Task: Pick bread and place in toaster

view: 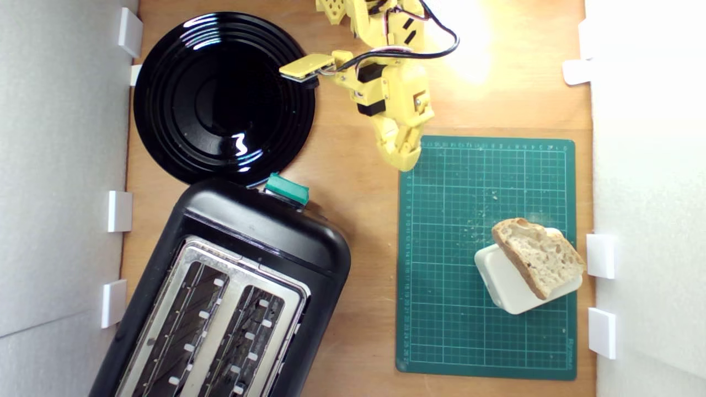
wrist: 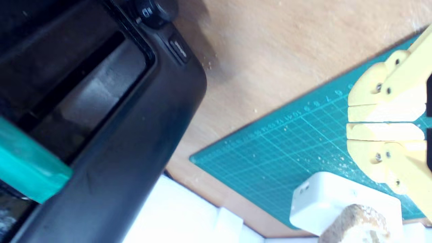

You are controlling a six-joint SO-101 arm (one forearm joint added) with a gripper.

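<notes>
Although the arm hangs over the wooden table (view: 358,231), nothing is in its grasp: the yellow gripper (view: 407,160) sits at upper centre of the exterior view, just over the top edge of the green cutting mat (view: 441,309), and the wrist view shows its two jaws pressed together with only a thin seam between them, clenched on nothing.

Starting nearest that claw and moving out, the mat fills the right half of the exterior view, dusted with pale crumbs. Farther down, at lower right of that frame, the bread (view: 543,256) lies tilted on top of a white rounded box (view: 504,284), its crust edge facing the mat's middle and its open crumb turned up. In the wrist view only a corner of the slice shows at the bottom edge, on the box.

Farthest from the claw, the black toaster (view: 231,298) fills the lower left of the exterior view, both slots open and empty, its green lever (view: 287,189) near the black plate (view: 223,96) at upper left.

The slice looks light, airy and easily crushed, likely to shed crumbs and tear if squeezed through the soft middle. The firmer crust edge overhanging the box seems the best place to pinch, with gentle pressure across its thickness.
</notes>
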